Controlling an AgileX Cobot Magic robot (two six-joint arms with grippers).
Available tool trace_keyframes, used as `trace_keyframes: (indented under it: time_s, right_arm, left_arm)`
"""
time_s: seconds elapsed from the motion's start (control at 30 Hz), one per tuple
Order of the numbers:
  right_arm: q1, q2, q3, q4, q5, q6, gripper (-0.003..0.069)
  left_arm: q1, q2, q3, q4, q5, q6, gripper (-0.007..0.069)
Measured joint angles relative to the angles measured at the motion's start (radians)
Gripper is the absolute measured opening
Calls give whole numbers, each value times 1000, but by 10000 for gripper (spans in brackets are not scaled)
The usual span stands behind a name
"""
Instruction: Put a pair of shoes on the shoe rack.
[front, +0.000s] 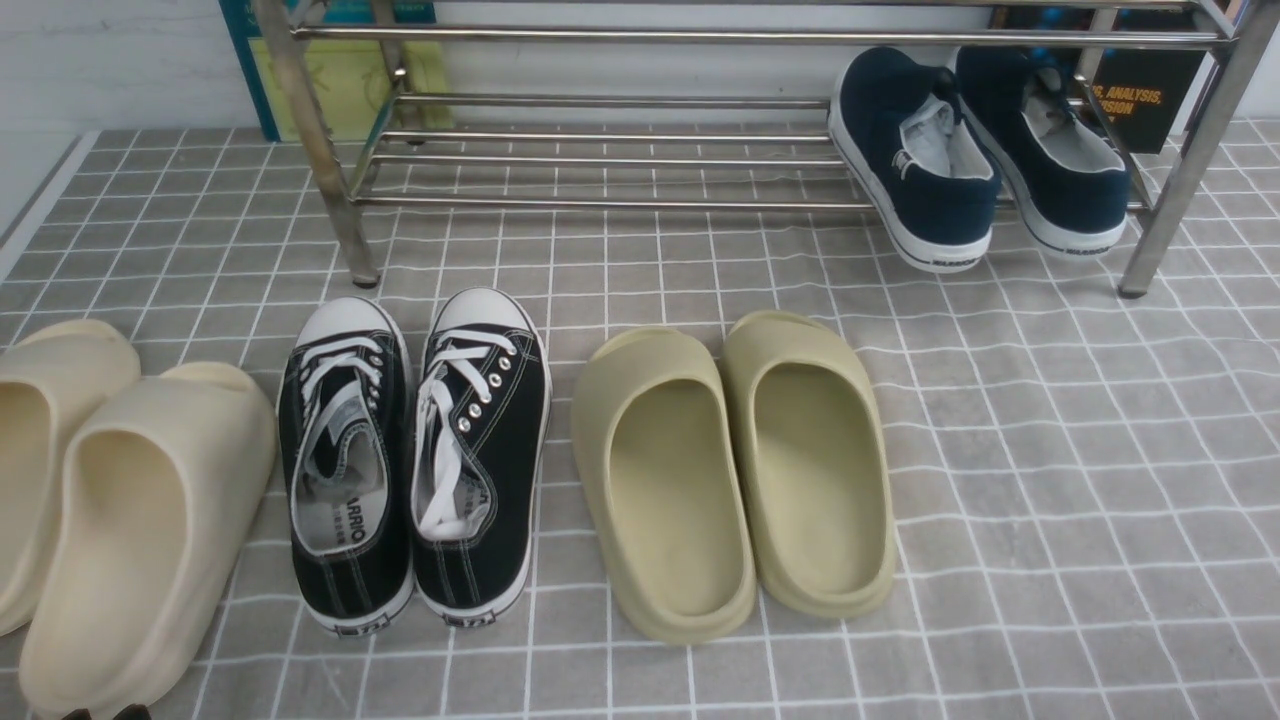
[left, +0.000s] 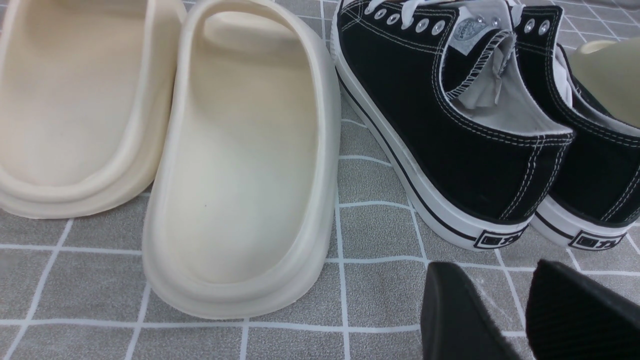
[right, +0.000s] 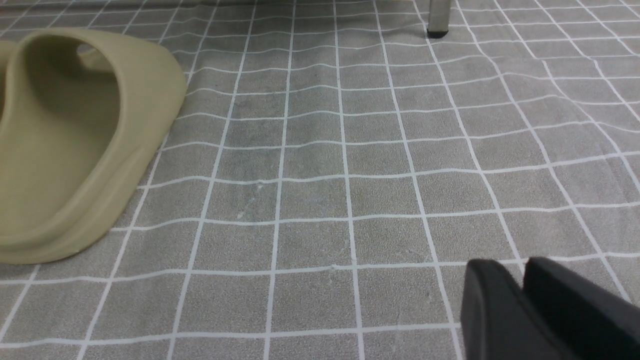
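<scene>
With both navy slip-ons (front: 915, 150) lying on the rack (front: 600, 205) at its right end, placing looks finished; the left gripper (left: 492, 305) gapes empty, the right's (right: 500, 295) fingers part slightly, and only withdrawing seems needed.

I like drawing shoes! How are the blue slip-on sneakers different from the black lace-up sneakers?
The navy slip-on sneakers have no laces; the black lace-up sneakers have white ones. The navy sneakers have blue toes; the black sneakers have white toe caps. The navy sneakers rest on the rack; the black sneakers sit on the floor. Both pairs have white soles.
</scene>
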Motion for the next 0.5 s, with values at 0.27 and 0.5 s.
trace_keyframes:
  time_s: [0.27, 0.5]
  right_arm:
    - [0, 0, 0, 0, 0, 0, 143]
    - [0, 0, 0, 0, 0, 0, 149]
  left_arm:
    - [0, 0, 0, 0, 0, 0, 239]
    - [0, 0, 0, 0, 0, 0, 239]
